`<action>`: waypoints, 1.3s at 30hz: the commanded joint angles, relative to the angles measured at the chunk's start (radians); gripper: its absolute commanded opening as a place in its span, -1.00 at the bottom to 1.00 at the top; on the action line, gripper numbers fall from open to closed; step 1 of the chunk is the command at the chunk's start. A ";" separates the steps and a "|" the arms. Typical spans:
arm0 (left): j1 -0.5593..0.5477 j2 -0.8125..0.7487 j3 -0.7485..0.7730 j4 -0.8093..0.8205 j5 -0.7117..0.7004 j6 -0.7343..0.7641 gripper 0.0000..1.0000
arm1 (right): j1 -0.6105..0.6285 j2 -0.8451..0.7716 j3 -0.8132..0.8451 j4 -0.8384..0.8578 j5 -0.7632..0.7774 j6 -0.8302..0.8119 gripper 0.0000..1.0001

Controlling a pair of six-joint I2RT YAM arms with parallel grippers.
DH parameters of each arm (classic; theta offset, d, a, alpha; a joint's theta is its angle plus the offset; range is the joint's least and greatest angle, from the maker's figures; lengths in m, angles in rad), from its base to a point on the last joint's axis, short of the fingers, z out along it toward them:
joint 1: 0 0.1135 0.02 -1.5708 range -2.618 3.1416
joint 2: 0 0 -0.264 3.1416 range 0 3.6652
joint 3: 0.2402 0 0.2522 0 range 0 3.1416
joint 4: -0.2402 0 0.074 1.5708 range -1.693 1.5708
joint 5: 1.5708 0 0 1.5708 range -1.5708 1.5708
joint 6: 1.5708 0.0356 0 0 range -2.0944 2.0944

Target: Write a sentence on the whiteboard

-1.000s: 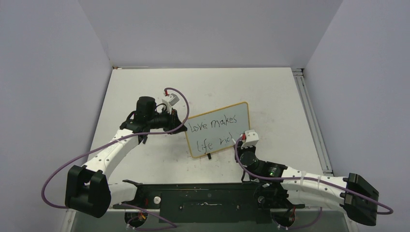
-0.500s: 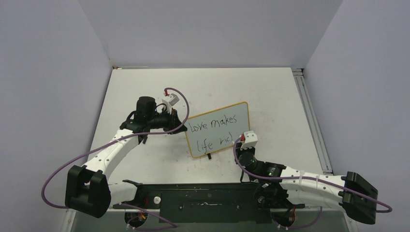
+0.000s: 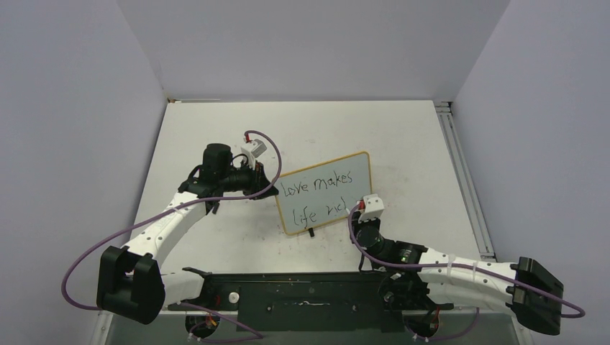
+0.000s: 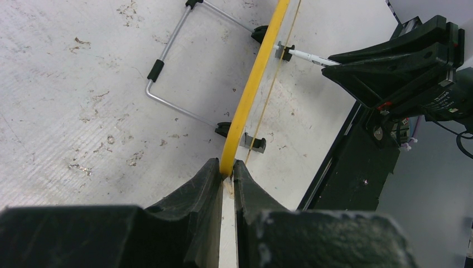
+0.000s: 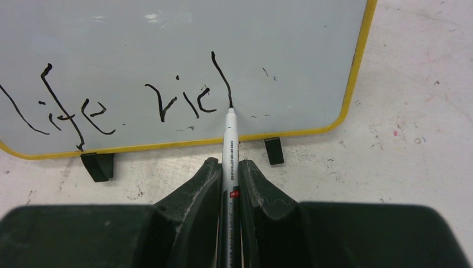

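Note:
The whiteboard, yellow-framed on black feet, stands upright mid-table. The sentence reads "Love makes" over "life ric" plus one tall stroke. My left gripper is shut on the board's left edge; in the left wrist view the yellow frame runs straight out from between the jaws of the left gripper. My right gripper is shut on a white marker. The marker's black tip touches the board at the bottom of that tall stroke. The marker also shows from the board's edge.
A bent wire stand with black sleeves props the board from behind. A black base rail runs along the near edge between the arm bases. A metal track borders the table's right side. Grey walls enclose the table.
The right wrist has stayed almost in place at the board's lower right. The left arm and the board have stayed put.

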 commanded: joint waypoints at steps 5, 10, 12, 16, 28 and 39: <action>-0.004 -0.018 0.024 0.005 -0.009 -0.003 -1.00 | 0.003 0.003 0.044 0.094 0.039 -0.061 -0.89; -0.002 -0.019 0.024 0.006 -0.009 -0.003 -1.00 | 0.001 0.017 0.053 0.115 0.053 -0.082 -0.89; -0.003 -0.018 0.025 0.006 -0.008 -0.003 -1.00 | 0.001 0.017 0.054 0.115 0.063 -0.083 -0.89; -0.004 -0.019 0.024 0.006 -0.008 -0.003 -1.00 | -0.002 0.017 0.052 0.110 0.083 -0.083 -0.89; -0.004 -0.017 0.023 0.006 -0.009 -0.003 -1.00 | -0.016 0.038 0.043 0.084 0.082 -0.048 -0.89; -0.004 -0.012 0.024 0.006 -0.007 -0.004 -1.00 | -0.016 0.029 0.035 0.025 0.087 0.009 -0.89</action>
